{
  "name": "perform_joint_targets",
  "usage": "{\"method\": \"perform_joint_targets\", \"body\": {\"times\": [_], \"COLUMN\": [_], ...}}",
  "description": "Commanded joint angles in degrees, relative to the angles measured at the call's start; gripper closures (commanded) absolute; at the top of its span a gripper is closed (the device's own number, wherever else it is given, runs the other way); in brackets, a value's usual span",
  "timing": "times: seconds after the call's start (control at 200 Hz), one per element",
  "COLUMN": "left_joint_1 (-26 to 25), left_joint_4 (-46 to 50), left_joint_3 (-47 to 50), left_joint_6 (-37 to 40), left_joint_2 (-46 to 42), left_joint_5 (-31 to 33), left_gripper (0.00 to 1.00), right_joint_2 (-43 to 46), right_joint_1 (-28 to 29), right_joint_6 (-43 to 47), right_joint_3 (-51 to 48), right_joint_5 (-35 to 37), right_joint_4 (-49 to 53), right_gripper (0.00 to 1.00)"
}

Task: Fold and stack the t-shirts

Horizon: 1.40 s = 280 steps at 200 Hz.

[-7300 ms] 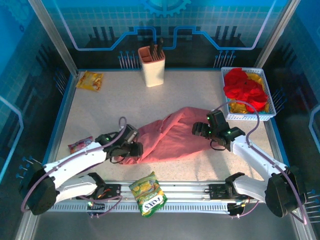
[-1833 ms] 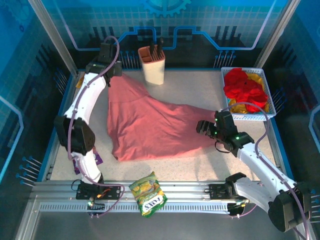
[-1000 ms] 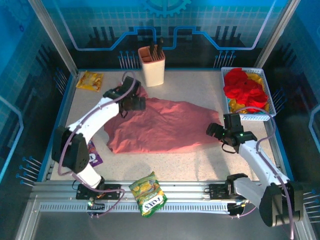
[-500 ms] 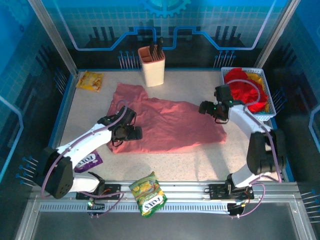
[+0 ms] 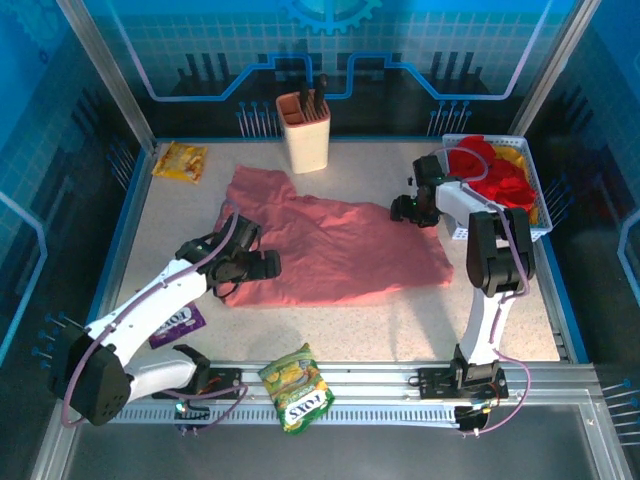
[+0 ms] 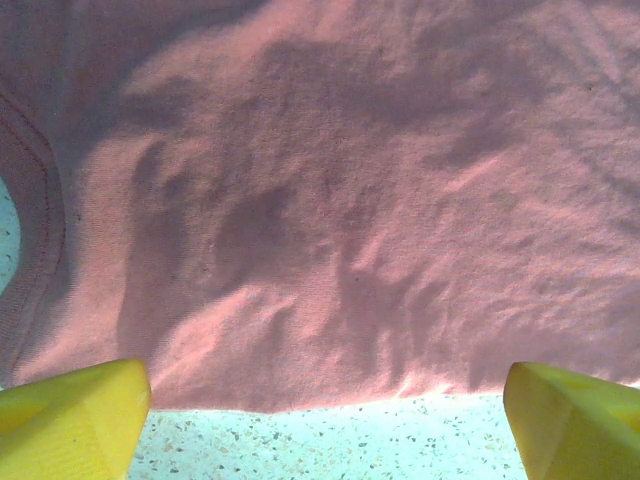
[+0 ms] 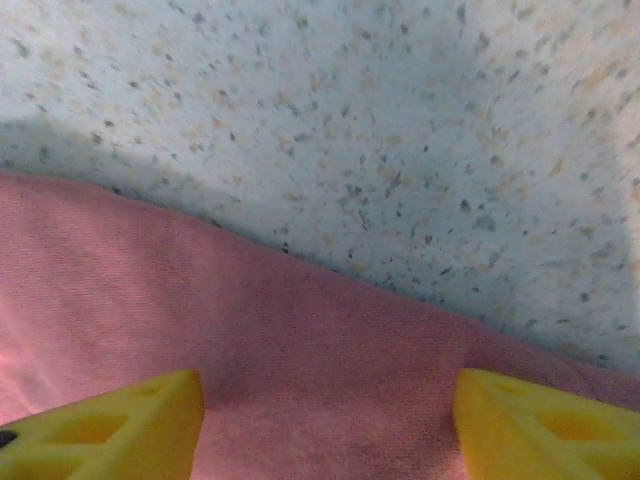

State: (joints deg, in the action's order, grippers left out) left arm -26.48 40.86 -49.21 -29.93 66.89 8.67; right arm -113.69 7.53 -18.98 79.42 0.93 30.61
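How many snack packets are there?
3: yellow packet, far left corner; purple packet by the left arm; green packet on the near rail. The shirt may hide more.

Pink t-shirt (image 5: pixel 340 245): near-left corner hidden under left gripper (image 5: pixel 262 265). Purple packet (image 5: pixel 178 325), near-left of shirt, half under arm. Red/yellow shirts (image 5: pixel 503 183), right of shirt: heaped, count unclear. L wrist view: fingertips (image 6: pixel 70 415) cut off at btm edge.

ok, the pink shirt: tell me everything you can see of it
The pink shirt is thin, soft-looking cloth, plain dusty salmon, lying opened out but rumpled on the speckled table, unfolded. A stitched hem curves along one side. The left gripper is at its near-left edge, the right gripper at its far-right edge, both open; contact unclear.
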Motion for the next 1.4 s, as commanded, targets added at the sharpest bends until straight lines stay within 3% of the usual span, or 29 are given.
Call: {"method": "perform_joint_targets", "body": {"times": [0.0,0.04,0.11,0.22,0.3,0.53,0.786,0.916,1.051,1.151,1.206,1.251,1.311,1.396], "left_joint_1": [-0.1,-0.1,-0.1,0.0,0.1,1.6,2.7,3.0,3.1,3.0,3.0,3.0,3.1,3.1], "left_joint_4": [1.3,1.2,1.2,0.9,1.0,0.2,-0.6,-1.1,-1.9,-1.9,-1.8,-1.7,-1.7,-2.1], "left_joint_3": [1.7,1.7,2.0,2.4,2.8,2.7,2.2,1.8,1.8,1.6,1.6,1.6,1.8,2.1], "left_joint_6": [0.9,0.9,0.9,0.9,0.9,0.5,1.2,1.3,1.3,1.5,1.7,1.6,1.7,1.4], "left_joint_2": [0.0,0.2,0.3,-0.1,-0.3,-0.4,1.9,3.0,3.9,4.6,4.6,4.6,4.4,4.3], "left_joint_5": [-0.6,-0.8,-0.8,-0.3,0.3,-0.8,-1.3,-1.9,-2.5,-2.9,-3.0,-2.7,-2.5,-2.7], "left_gripper": [0.08,0.08,0.08,0.08,0.08,0.08,0.08,0.08,0.08,0.08,0.08,0.08,0.08,0.08], "right_joint_2": [-2.2,-2.5,-2.1,-0.9,1.2,12.6,23.5,22.4,18.9,19.9,22.5,24.9,27.9,31.2], "right_joint_1": [1.2,1.6,2.3,2.8,2.9,7.5,28.1,38.3,43.7,42.6,41.6,40.3,37.9,33.1], "right_joint_6": [1.1,1.1,1.0,0.4,-0.1,-1.9,-15.7,-27.8,-29.1,-23.7,-20.5,-18.1,-15.5,-13.4], "right_joint_3": [1.3,1.2,0.6,0.4,-0.2,-5.6,-17.8,-22.0,-21.0,-17.1,-16.0,-15.6,-15.6,-16.5], "right_joint_5": [-1.4,-1.1,0.2,2.3,4.8,13.3,29.9,28.3,27.5,27.0,26.5,25.5,22.5,17.6], "right_joint_4": [2.9,2.7,2.1,1.6,1.1,-1.1,1.9,4.1,6.2,9.5,9.4,8.8,7.7,6.3], "right_gripper": [0.37,0.4,0.53,0.87,1.0,1.0,1.0,0.93,0.71,0.5,0.31,0.22,0.16,0.15]}}
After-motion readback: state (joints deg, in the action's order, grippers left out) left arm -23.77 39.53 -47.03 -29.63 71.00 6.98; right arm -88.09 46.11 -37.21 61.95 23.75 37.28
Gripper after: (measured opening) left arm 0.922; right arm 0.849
